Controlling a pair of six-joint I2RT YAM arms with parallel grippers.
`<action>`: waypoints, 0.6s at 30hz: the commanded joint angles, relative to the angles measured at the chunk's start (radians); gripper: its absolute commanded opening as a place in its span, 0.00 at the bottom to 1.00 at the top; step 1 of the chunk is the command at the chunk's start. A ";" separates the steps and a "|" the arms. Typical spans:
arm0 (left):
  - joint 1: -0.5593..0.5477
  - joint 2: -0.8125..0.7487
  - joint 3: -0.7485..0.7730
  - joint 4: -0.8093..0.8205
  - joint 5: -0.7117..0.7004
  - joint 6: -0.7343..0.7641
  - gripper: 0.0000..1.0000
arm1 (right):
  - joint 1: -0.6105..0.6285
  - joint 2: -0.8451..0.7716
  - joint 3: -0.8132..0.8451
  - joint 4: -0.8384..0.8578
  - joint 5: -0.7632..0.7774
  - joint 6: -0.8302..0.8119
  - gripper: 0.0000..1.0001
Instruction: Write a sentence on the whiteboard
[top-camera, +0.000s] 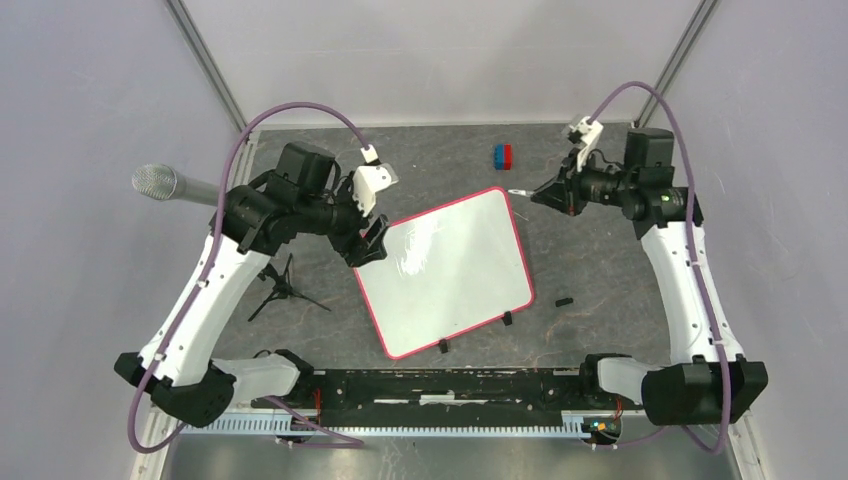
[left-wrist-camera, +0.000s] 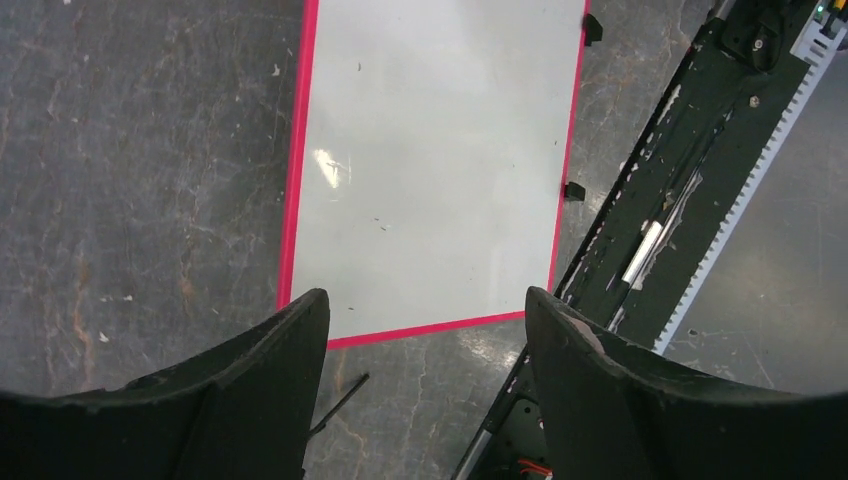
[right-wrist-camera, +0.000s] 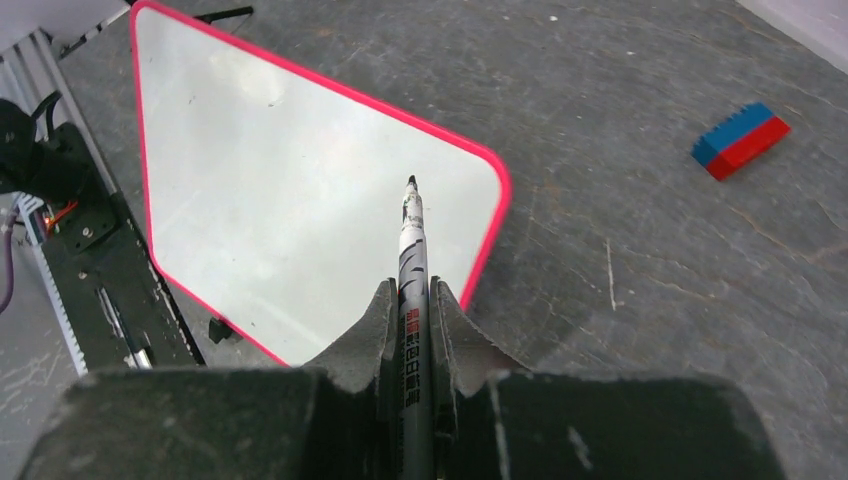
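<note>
On table (top-camera: 600, 260): one whiteboard (top-camera: 445, 270); one marker (right-wrist-camera: 410, 220) clamped in right pincer (right-wrist-camera: 412, 290).

The left arm (top-camera: 195, 300) and the right arm (top-camera: 688, 280) have smooth white shells, with black joints and black bases. A thin purple cable (top-camera: 300, 104) loops along each one. Each wrist carries a white plastic block (top-camera: 375, 180). The fingers (left-wrist-camera: 250, 400) are thick, matte black, and narrow to rounded tips.
</note>
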 joint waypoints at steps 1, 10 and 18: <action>0.059 0.013 -0.028 0.015 0.063 -0.060 0.78 | 0.123 -0.029 -0.013 0.034 0.094 -0.017 0.00; 0.184 0.095 0.045 -0.035 0.168 -0.061 0.80 | 0.353 -0.055 -0.076 0.123 0.187 -0.044 0.00; 0.223 0.182 0.089 -0.049 0.169 -0.062 0.81 | 0.480 -0.069 -0.146 0.170 0.210 -0.082 0.00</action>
